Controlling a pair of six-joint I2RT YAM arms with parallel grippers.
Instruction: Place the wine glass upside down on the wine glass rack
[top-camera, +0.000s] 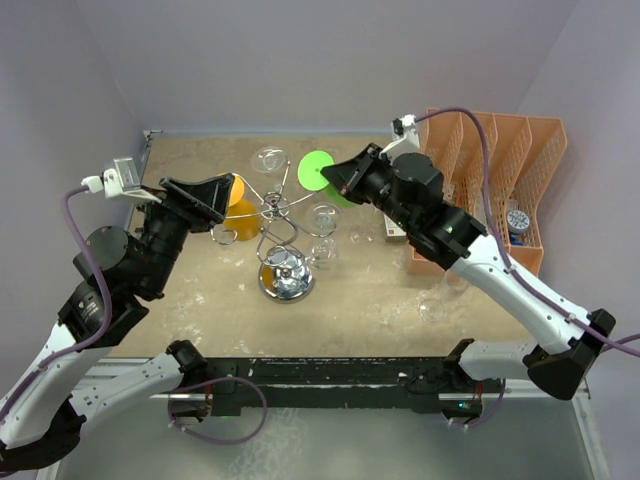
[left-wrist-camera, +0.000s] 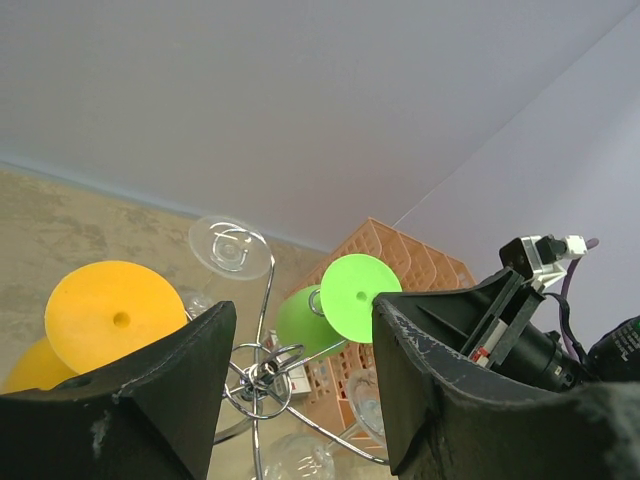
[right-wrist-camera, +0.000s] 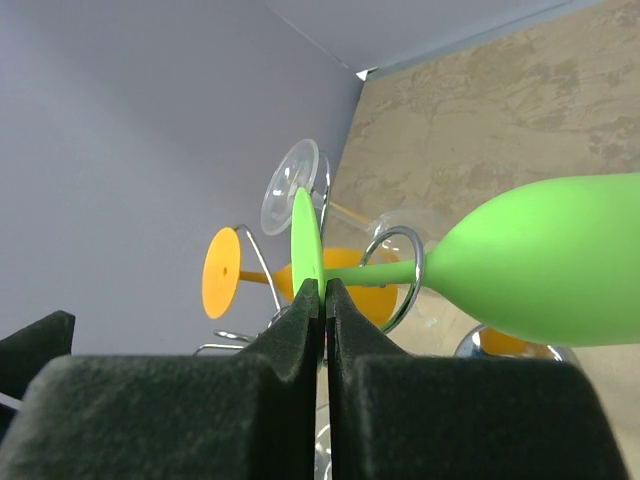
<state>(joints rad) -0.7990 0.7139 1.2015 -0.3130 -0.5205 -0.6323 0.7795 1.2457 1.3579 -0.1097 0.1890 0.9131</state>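
Observation:
The green wine glass is tipped over, and my right gripper is shut on the edge of its flat foot. In the right wrist view the gripper pinches the foot, and the stem passes through a chrome loop with the bowl beyond it. The chrome wine glass rack stands mid-table on its mirrored disc base. An orange glass and a clear glass hang on it. My left gripper is open and empty beside the orange glass, facing the rack's hub.
An orange mesh file organiser stands at the back right, with a small box in front of it. Another clear glass hangs on the rack's right side. A clear glass lies on the table under my right arm.

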